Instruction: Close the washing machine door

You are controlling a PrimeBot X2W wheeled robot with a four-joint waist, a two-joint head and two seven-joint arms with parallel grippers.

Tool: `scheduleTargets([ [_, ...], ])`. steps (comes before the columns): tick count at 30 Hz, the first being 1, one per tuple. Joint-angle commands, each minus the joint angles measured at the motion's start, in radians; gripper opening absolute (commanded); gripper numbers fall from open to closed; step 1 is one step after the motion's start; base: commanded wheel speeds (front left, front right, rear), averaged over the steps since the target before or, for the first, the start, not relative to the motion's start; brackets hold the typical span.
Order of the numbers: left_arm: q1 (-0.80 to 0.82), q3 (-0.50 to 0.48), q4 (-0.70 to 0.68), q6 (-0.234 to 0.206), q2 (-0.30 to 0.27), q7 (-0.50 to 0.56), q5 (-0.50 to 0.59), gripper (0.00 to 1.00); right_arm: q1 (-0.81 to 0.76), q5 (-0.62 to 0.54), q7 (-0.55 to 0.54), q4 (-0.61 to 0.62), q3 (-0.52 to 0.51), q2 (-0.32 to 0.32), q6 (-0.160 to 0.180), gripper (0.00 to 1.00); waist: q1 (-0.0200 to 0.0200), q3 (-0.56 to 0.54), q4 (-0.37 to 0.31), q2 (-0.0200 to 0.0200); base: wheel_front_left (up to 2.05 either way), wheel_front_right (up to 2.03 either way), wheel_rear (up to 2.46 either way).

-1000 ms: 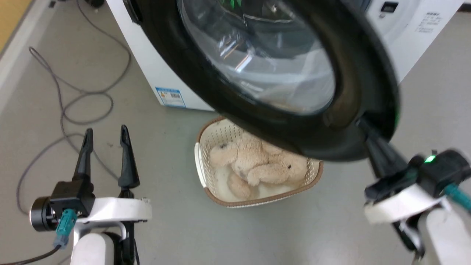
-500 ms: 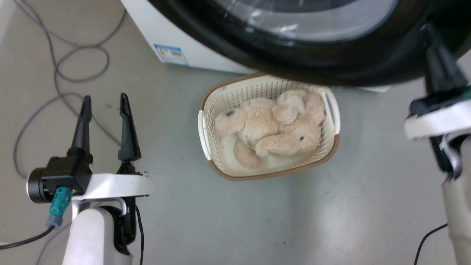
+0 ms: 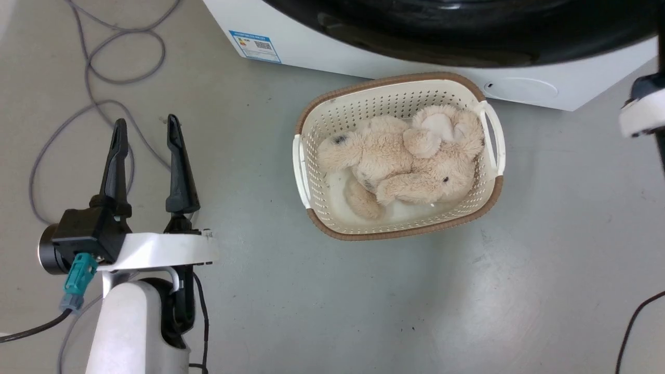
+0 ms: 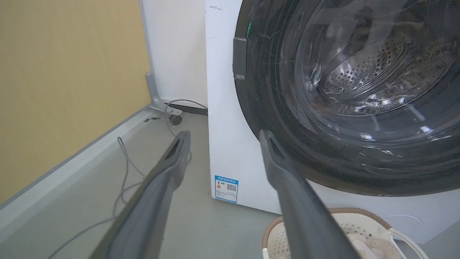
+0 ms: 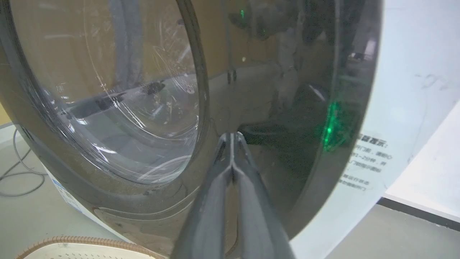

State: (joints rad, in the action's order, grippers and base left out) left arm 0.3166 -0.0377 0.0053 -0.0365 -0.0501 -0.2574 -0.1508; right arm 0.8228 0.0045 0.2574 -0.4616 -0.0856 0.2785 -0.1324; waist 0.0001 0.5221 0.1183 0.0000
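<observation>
Washing machine door (image 5: 280, 90) lies all but flat against the white front of the washing machine (image 3: 363, 57), its glossy black ring facing out above the basket (image 3: 395, 235) holding a plush toy (image 3: 405, 161). The right gripper (image 5: 231, 135), fingers pressed together on nothing, points straight at the black ring just right of the glass. The tips seem to touch it, though reflections make contact hard to confirm. The door sits dead ahead along the fingers' long axis, so any last push should run that way. The left gripper (image 3: 144, 122), jaws apart and empty, hangs over the floor, well apart from the door.
</observation>
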Motion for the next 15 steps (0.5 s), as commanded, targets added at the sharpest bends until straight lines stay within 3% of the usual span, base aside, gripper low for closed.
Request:
scheduleTargets([
  [1,0.017,0.003,-0.003,-0.006,0.000,-0.004,-0.003,1.00,0.027,-0.016,0.004,-0.015,-0.010,0.013,0.002,0.00,-0.0001,0.001,0.002,0.0000,0.00,0.00,0.00],
  [10,0.005,0.007,0.005,-0.015,0.000,-0.004,-0.008,1.00,0.035,-0.046,0.004,-0.059,-0.023,0.010,0.002,0.00,-0.0001,-0.030,0.007,0.0000,0.00,0.00,0.00],
  [15,-0.023,-0.003,0.020,-0.017,0.000,-0.004,0.001,1.00,-0.037,-0.029,0.004,0.007,-0.036,-0.003,0.002,0.00,-0.0001,-0.093,-0.003,0.0000,0.00,0.00,0.00],
])
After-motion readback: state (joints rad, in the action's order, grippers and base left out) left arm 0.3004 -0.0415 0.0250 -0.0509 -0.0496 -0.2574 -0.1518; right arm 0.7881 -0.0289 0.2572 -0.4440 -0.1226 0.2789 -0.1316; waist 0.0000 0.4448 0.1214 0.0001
